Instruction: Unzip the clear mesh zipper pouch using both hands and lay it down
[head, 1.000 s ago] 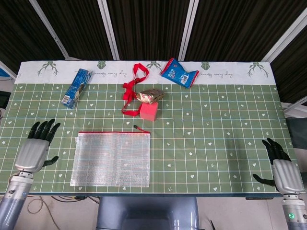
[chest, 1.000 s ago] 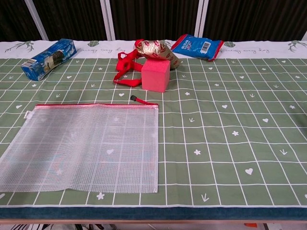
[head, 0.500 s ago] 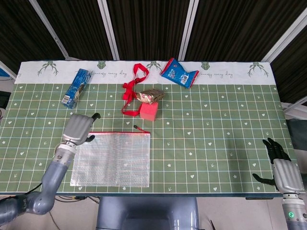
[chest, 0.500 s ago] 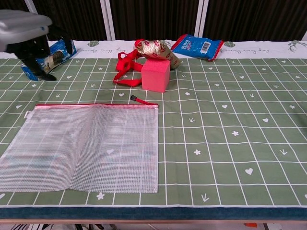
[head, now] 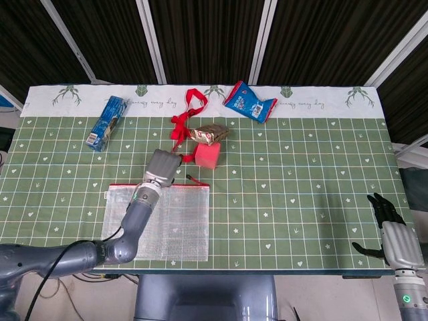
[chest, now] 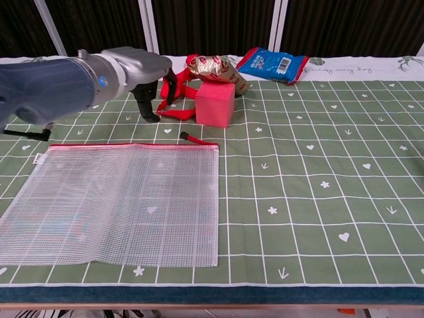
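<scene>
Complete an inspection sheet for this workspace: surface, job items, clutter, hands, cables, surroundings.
Surface: green patterned tablecloth.
Job items: mesh zipper pouch flat, zipped; zipper pull at its right corner.
Clutter: pink block, red strap, brown packet, blue snack bag, blue box.
Hands: left hand above the pouch's far edge, holding nothing; right hand open at the table edge.
Cables: black cable by left arm.
Surroundings: dark slatted panels.
</scene>
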You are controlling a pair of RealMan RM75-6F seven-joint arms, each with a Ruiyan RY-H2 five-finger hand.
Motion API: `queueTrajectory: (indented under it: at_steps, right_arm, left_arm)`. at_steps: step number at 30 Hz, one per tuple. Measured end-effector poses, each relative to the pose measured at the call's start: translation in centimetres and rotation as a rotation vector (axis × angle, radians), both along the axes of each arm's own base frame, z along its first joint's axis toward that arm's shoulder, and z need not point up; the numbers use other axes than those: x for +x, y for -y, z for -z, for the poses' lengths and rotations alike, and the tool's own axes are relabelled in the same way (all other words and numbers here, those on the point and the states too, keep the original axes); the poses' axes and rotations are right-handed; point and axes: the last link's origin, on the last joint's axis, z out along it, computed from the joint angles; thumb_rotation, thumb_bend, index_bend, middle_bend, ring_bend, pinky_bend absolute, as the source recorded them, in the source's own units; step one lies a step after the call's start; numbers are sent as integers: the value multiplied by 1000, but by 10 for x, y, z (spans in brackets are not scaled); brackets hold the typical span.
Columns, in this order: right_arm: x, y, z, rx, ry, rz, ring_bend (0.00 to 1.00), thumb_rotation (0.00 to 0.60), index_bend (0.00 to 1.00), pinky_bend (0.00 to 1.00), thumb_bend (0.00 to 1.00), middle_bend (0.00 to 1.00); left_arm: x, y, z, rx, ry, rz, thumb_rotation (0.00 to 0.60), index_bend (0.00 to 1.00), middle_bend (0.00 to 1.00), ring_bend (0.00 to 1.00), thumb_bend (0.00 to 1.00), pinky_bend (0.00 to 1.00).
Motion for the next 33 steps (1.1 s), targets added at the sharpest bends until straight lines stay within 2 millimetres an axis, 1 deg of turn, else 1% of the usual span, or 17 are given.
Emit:
queueTrajectory:
  at_steps: [9,15,24,33]
  right_arm:
    - [-1,1,0,2,11,12,0,600,0,205,181,0]
    - [-2,1,-1,3,20,21,0,600,0,205,183,0]
    - [-2,2,-1,5,31,31,0,600,0,205,194,0]
    - [-2,2,-1,4,35,33,0,600,0,205,200,0]
  left_arm:
    - [17,-4,44,-55,-53,8,600,459,1000,925,288,870]
    - [27,-7,62,-69,-75,27,600,468,1000,926,288,870]
    - [34,-11,77,-73,-89,41,600,489,1000,926,289,870]
    - [29,-11,80,-79,-102,36,600,518,1000,926,310,870]
